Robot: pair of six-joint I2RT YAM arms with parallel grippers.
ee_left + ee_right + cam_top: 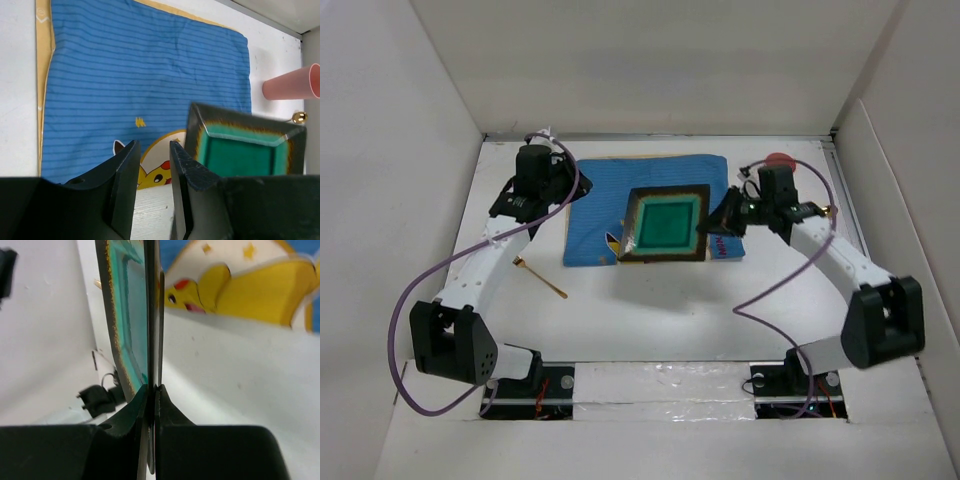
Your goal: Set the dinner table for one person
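Table point(650, 320) underlies everything. Left gripper point(152, 147) spread, empty, by mat's point(610, 190) far-left corner. Gold utensil point(541, 277) left of mat. Plate point(665, 225) over mat's near edge, right rim pinched by right gripper point(152, 390). Step, likely: placing plate. Next calls for centring, lowering flat, release.

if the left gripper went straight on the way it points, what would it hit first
The left gripper would most likely meet the blue striped cloth mat first, at its yellow cartoon print, just beside the square green dark-rimmed plate; depth is unclear.
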